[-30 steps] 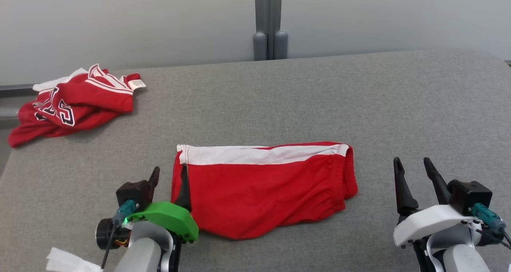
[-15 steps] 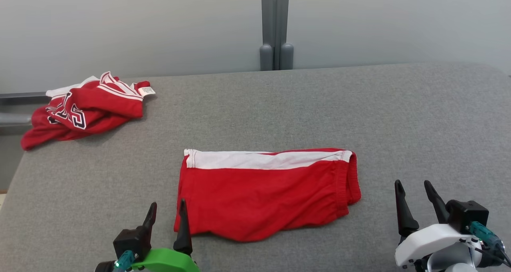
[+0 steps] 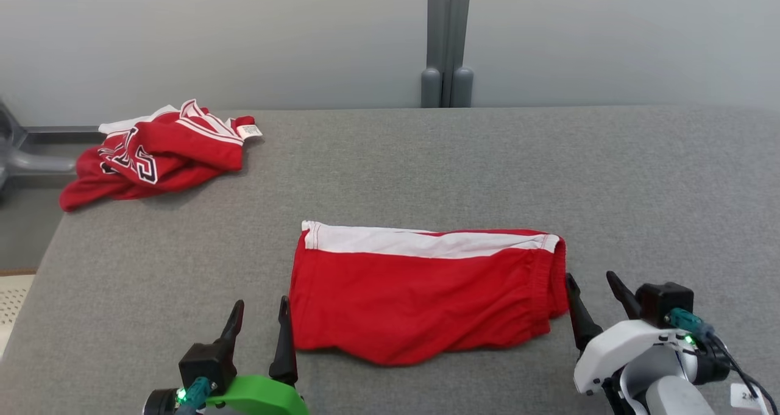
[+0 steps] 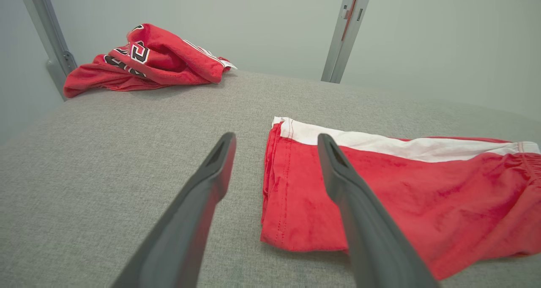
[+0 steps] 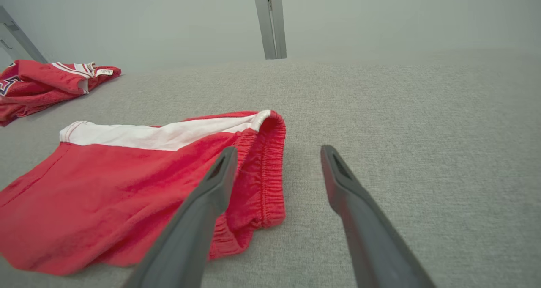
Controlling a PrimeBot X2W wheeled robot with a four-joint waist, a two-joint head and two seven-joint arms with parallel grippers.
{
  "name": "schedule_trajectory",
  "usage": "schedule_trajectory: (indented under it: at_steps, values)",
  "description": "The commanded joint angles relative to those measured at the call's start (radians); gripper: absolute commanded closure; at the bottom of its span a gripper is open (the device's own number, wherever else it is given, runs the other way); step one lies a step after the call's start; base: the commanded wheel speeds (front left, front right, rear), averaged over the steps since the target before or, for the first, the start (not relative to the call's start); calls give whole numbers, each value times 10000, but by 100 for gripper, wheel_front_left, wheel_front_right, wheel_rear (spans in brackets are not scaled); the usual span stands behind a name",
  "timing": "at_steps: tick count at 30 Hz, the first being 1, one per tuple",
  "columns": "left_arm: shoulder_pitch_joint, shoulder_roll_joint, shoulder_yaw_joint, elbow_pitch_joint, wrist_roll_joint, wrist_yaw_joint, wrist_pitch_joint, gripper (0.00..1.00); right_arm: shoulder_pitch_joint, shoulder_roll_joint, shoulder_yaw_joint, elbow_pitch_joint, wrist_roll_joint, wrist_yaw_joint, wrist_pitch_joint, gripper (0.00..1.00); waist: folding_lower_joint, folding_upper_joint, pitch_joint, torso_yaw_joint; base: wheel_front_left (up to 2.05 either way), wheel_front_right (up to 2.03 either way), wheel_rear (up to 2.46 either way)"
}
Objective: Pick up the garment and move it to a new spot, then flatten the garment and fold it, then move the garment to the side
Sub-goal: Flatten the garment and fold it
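Left gripper (image 3: 261,305) and right gripper (image 3: 591,279) gape wide and empty, flanking the folded red shorts with a white band (image 3: 420,299) lying mid grey fabric-covered table (image 3: 426,165). Folding looks done, probably; next, pinch the right end with the right gripper and draw them aside.

Both arms low: left gripper (image 3: 262,302) spread wide just left of the red shorts (image 3: 420,299), right gripper (image 3: 590,276) spread wide just right.
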Motion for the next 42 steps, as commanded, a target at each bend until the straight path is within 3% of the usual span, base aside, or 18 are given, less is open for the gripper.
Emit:
schedule_trajectory:
  at_steps: [1,13,18,19,20,22,23,31,42]
  values:
    - [-57,21,-21,-25,46,42,23,0,-340,-27,13,262,-77,-11,117,0,0,-1,96,248,0,0,0]
    - [-241,-75,-166,41,-29,42,-65,0,-2263,-24,-726,3675,-1059,-11,1812,0,0,-1,368,1395,0,0,0]
    - [-185,-77,-148,114,-68,88,-108,0,-2647,-22,-559,4629,-318,-9,2456,0,0,-1,387,1522,0,0,0]
    - [-178,-76,-141,115,-72,94,-96,0,-2697,-10,-486,4776,-154,-8,2560,22,0,-1,389,1516,0,0,0]
    - [-165,-79,-132,118,-82,112,-96,0,-2750,-6,-396,4933,-26,-5,2652,58,0,-1,393,1496,0,0,0]
    - [-154,-79,-114,110,-89,130,-110,0,-2880,10,-191,5150,264,-5,2713,90,0,-1,404,1403,0,0,0]
    - [-168,-78,-122,101,-85,136,-104,0,-2932,8,-111,5210,367,-5,2672,100,0,-1,410,1348,0,0,0]
    - [-140,-45,-132,38,-115,167,-139,0,-3395,-136,88,5180,1016,-15,2776,100,0,-1,372,466,0,0,0]
    - [-99,-140,-260,212,-189,128,-170,0,-2732,-1642,-742,3426,2059,-12,4266,100,0,-1,354,-428,0,0,0]
